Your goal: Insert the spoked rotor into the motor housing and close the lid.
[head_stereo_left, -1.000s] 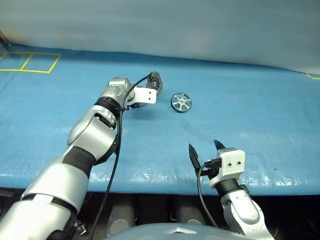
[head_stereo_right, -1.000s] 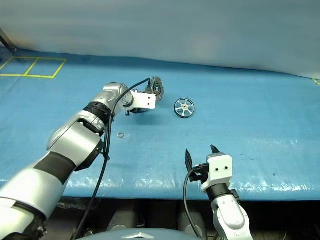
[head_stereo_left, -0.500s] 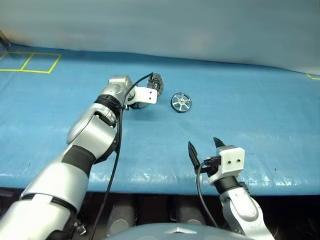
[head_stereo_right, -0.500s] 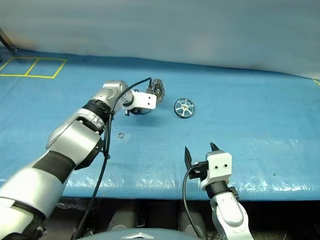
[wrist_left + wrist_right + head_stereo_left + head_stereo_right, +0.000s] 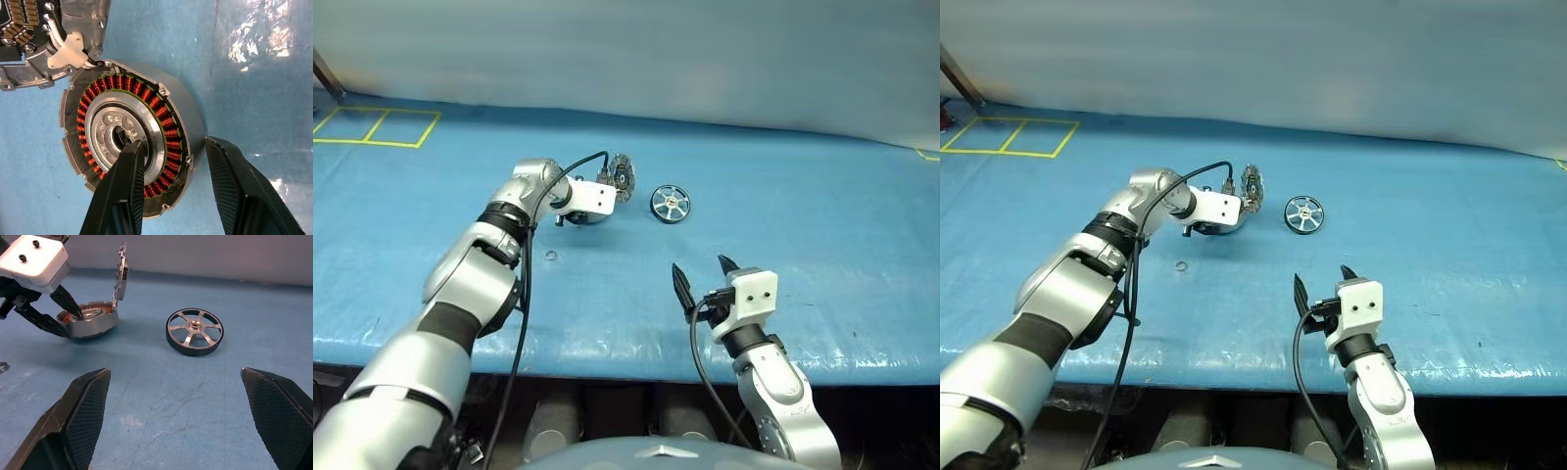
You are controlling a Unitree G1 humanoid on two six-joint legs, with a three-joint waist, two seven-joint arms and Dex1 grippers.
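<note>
short round grey metal motor housing point(image 5: 132, 161) with ring of copper-orange windings and silver centre, found lying open on blue tarp-covered table point(image 5: 822, 235). round grey metal lid point(image 5: 120, 276) hinged at housing edge, stood upright, dark inner face turned toward housing. left gripper point(image 5: 66, 316) straddled housing wall: one black finger point(image 5: 122, 191) inside over silver centre, other outside beside grey wall; jaws partly spread, contact with wall not resolvable, so grip undetermined. small shiny silver metal spoked rotor point(image 5: 670, 204) with thin dark rim, six spokes counted, lay tilted on tarp just to right of housing, apart from it, touched by neither gripper. right gripper point(image 5: 701, 279) hovered near table's front edge, well apart from rotor, fingers spread wide, nothing between them. small metal ring point(image 5: 1180, 264) noted on tarp below left forearm. yellow tape squares point(image 5: 372, 125) seen at far left corner.
</note>
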